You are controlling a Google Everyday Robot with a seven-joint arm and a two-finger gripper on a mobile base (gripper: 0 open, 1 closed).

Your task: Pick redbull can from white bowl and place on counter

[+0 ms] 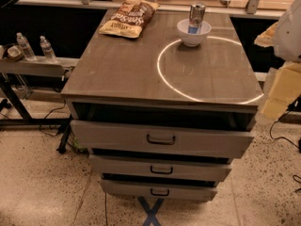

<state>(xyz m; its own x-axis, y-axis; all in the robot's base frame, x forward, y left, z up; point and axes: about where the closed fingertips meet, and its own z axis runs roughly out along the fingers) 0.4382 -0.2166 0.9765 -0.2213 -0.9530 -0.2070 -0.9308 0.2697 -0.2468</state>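
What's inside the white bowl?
A redbull can stands upright in the white bowl. The bowl's wall hides the can's bottom and anything under it. The tool is partly in view at the right edge.

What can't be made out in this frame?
Gripper: only partly in the camera view, cut off by the right edge.
Redbull can: base hidden by the white bowl's wall.
Snack bag on the counter: print too blurred to read.
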